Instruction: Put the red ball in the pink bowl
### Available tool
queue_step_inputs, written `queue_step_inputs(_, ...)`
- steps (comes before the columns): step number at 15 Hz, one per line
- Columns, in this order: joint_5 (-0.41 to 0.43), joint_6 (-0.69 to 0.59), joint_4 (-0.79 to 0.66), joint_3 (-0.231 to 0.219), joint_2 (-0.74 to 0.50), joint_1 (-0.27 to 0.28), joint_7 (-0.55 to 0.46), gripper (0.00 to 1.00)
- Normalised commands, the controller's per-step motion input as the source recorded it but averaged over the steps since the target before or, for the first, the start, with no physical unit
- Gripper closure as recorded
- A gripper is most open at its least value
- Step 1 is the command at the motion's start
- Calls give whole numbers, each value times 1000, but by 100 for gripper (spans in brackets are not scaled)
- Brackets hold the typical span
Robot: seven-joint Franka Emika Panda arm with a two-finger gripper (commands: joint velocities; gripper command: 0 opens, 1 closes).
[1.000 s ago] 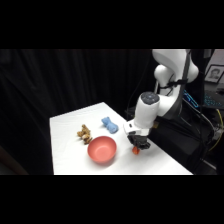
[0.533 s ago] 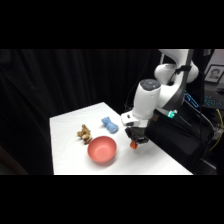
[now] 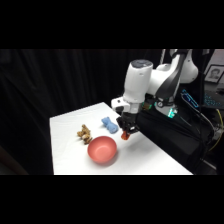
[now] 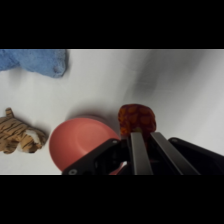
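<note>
The red ball (image 4: 136,119) is small, bumpy and red-orange, and my gripper (image 4: 140,135) is shut on it. In the side view the ball (image 3: 124,135) hangs in the air under my gripper (image 3: 125,131), above the table and just right of the pink bowl (image 3: 102,149). The wide shallow pink bowl (image 4: 80,142) sits empty on the white table, below and left of the ball in the wrist view.
A blue cylindrical toy (image 3: 109,125) lies behind the bowl, and it shows as a blue shape (image 4: 37,61) at the wrist view's top left. A small brown striped plush figure (image 3: 84,133) lies left of the bowl, also visible as the plush (image 4: 20,133). The table's right edge (image 3: 160,152) runs close by.
The arm has lifted the red ball higher off the table and carried it slightly up and back, keeping hold of it. The bowl and toys have not moved.
</note>
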Motion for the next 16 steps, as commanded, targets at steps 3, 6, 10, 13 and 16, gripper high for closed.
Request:
queue_step_inputs(3, 180, -233, 321, 48, 7, -181, -303, 96)
queue_step_inputs(6, 173, -206, 411, 22, 157, -146, -267, 96)
queue_step_inputs(10, 182, -161, 435, 6, 266, -117, -245, 96)
queue_step_inputs(13, 188, -126, 424, 14, 313, -86, -216, 96)
queue_step_inputs(16, 195, -100, 388, 27, 308, -78, -204, 96)
